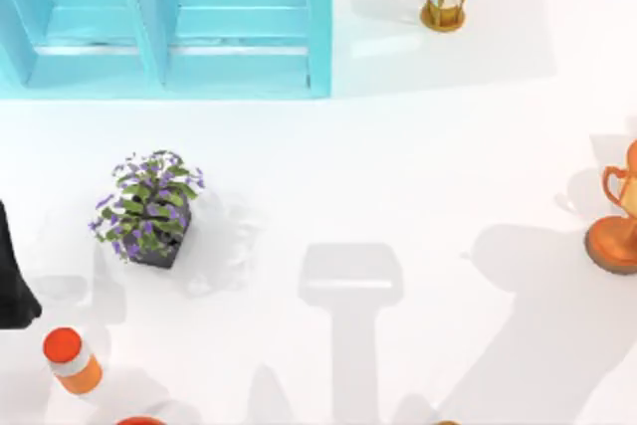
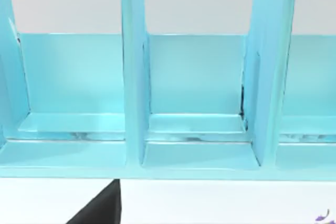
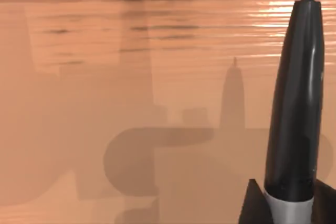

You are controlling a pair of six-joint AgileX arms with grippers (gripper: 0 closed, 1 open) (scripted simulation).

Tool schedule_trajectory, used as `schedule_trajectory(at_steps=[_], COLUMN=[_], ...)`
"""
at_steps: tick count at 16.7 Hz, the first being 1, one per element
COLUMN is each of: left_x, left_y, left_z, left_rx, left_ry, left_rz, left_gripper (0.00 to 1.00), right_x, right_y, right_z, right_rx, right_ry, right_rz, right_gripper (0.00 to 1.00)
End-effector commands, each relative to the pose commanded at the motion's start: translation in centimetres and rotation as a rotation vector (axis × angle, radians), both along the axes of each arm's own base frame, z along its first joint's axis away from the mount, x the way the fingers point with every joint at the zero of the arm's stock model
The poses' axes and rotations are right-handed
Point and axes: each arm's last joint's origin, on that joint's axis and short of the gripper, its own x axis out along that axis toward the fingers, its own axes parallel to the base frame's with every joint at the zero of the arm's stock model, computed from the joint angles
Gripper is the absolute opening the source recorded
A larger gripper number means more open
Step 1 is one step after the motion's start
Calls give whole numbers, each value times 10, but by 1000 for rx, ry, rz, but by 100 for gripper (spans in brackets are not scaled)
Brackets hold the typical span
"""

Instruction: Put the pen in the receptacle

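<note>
The right tool [image 3: 283, 208] was clamped on the pen [image 3: 296, 103], whose black tip jutted out past its fingers.

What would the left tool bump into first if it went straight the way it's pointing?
Probably the blue receptacle: the left tool faces one of its open compartments, with bare table in between. How far off the receptacle stands is unclear.
</note>
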Motion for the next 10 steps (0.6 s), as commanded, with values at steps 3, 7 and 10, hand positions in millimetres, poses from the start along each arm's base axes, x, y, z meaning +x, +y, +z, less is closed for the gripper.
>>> schedule_trajectory(at_steps=[3, 7, 10], left_x=[0, 0, 0], left_y=[0, 0, 0], left_z=[0, 0, 0], left_rx=[0, 0, 0], left_ry=[0, 0, 0], left_rz=[0, 0, 0], left_gripper=[100, 100, 100], right_x=[0, 0, 0], right_y=[0, 0, 0], right_z=[0, 0, 0], right_rx=[0, 0, 0], right_ry=[0, 0, 0], right_rz=[0, 0, 0], right_gripper=[8, 38, 60])
